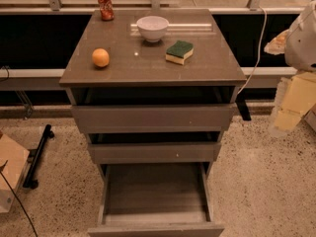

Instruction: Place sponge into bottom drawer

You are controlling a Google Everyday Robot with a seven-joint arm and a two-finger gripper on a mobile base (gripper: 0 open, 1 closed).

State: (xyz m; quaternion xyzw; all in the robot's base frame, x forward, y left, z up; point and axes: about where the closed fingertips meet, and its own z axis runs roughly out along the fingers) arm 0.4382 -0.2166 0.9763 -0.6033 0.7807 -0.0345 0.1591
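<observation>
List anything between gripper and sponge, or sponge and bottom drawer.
Nothing visible. The gripper hangs right of the cabinet; the sponge lies apart from the bowl; the bottom drawer stands pulled out.

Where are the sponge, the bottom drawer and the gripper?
sponge (179, 50), camera view, green top.
bottom drawer (155, 191), camera view, bare floor.
gripper (290, 110), camera view, far right, yellow tip.

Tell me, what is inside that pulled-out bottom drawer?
Only its bare floor shows in the bottom drawer; its back end is hidden under the drawer above. The sponge lies on the cabinet top, and the gripper hangs at the right edge.
</observation>
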